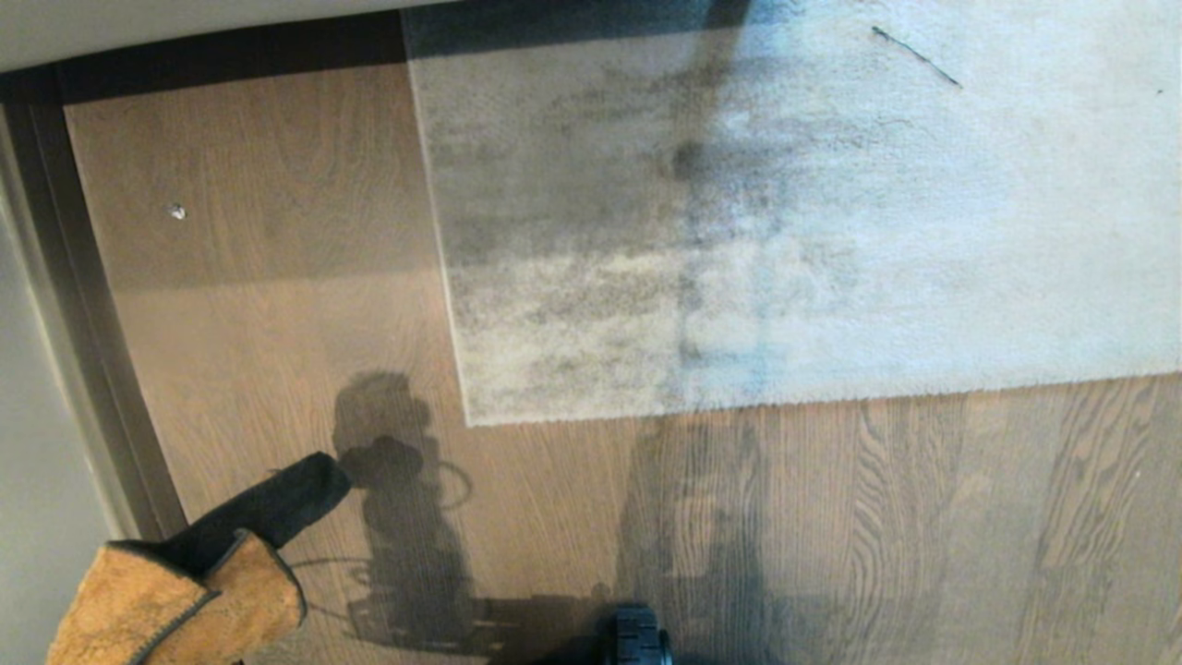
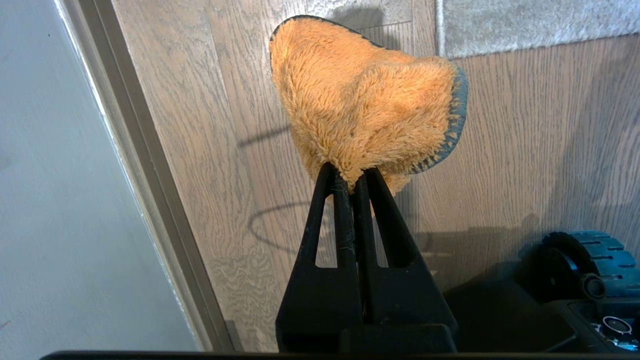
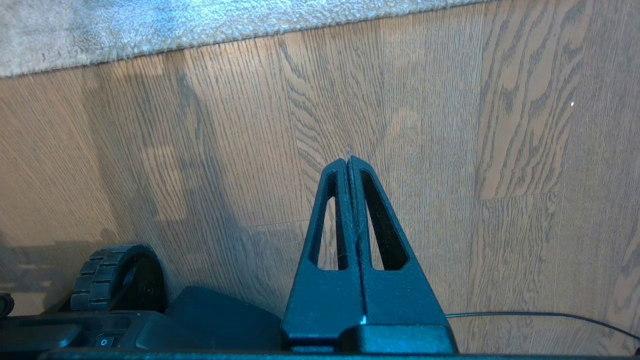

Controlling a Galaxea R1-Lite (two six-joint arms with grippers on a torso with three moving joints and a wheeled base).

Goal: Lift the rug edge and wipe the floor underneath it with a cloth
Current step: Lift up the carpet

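The grey mottled rug (image 1: 785,231) lies flat on the brown wood floor (image 1: 277,305). Its near rug edge (image 1: 813,395) runs across the head view to a square corner (image 1: 469,423). The mustard-orange cloth (image 1: 175,591) with black trim hangs at the lower left, above the floor and short of the rug. My left gripper (image 2: 350,172) is shut on the cloth (image 2: 365,100), pinching a bunched fold, with the rug corner (image 2: 525,22) beyond it. My right gripper (image 3: 348,161) is shut on nothing, above bare floor (image 3: 525,150), the rug edge (image 3: 200,30) ahead of it.
A dark skirting strip (image 1: 102,351) and a pale wall (image 1: 37,416) close off the left side. My base's black wheel (image 1: 642,637) shows at the bottom. A thin cable (image 3: 540,315) lies on the floor by the right gripper. A small white speck (image 1: 176,211) sits on the floor.
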